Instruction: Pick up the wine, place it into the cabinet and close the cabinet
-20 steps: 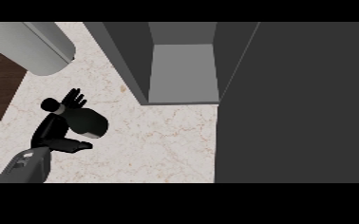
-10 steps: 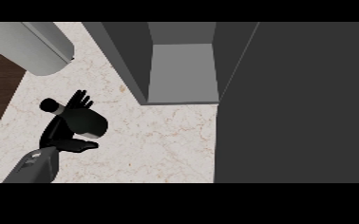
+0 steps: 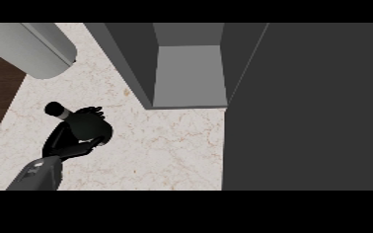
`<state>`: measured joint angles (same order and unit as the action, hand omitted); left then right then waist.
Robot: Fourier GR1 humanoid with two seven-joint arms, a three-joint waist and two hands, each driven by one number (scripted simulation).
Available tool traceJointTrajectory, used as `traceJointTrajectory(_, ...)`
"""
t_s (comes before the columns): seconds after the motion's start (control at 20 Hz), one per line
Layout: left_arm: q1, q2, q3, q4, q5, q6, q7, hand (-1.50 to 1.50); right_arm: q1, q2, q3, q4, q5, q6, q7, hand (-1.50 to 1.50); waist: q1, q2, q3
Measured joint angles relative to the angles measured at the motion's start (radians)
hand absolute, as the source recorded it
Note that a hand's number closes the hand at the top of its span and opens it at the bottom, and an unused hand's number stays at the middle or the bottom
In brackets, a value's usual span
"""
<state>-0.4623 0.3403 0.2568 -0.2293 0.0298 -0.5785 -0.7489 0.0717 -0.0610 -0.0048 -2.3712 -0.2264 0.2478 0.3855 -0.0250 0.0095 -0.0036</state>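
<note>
Since the earlier head-view frames, the left hand [image 3: 89,127] has gone from fingers raised and apart to fingers curled down over the wine [image 3: 59,111], whose neck now sticks out at its upper left; the cabinet and counter look unchanged.

Head view, now:
- Wine: dark bottle standing on the marble counter [image 3: 167,143] at lower left. The black cap and a pale band on the neck show; much of the body shows between the fingers and thumb.
- Left hand: wrapped round the bottle just under the neck, fingers bent over it. Grey forearm [image 3: 38,175] enters from the lower left edge.
- Right hand: does not show.
- Cabinet [image 3: 188,71]: grey, open, at top centre; its pale inner floor is visible. The bottle is well apart from it, to the lower left.
- Cabinet door [image 3: 299,108]: large dark panel filling the right side, swung open.
- Grey cylinder [image 3: 40,49]: standing at upper left, by the counter's edge.
- Dark brown strip [image 3: 9,86]: along the left edge, beyond the counter.
</note>
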Motion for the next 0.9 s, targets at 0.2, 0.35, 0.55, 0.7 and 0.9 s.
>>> traceJointTrajectory(0.2,0.004,-0.001,-0.007,-0.003,-0.004,-0.005,-0.008,1.50,0.007,-0.001,-0.005,0.005,0.000,0.006,-0.010,-1.50,0.000,-0.001,0.000)
traceJointTrajectory(0.35,0.006,-0.003,-0.015,-0.009,-0.010,-0.002,-0.021,1.50,0.012,0.001,0.004,-0.005,0.003,0.004,0.000,-1.50,-0.002,-0.001,0.001)
traceJointTrajectory(0.55,0.012,-0.020,-0.016,-0.021,-0.009,0.032,-0.055,1.50,0.011,0.004,0.001,-0.003,0.003,0.002,0.000,-1.50,0.001,-0.004,0.003)
traceJointTrajectory(0.7,0.072,-0.060,0.006,-0.075,0.021,0.098,-0.124,1.50,0.004,-0.007,-0.015,-0.006,0.000,-0.002,0.014,-1.50,0.017,-0.014,0.011)
traceJointTrajectory(0.9,0.169,-0.131,0.026,-0.167,0.062,0.173,-0.196,1.50,0.017,-0.007,-0.031,0.002,0.006,-0.002,0.001,-1.50,0.033,-0.025,0.019)
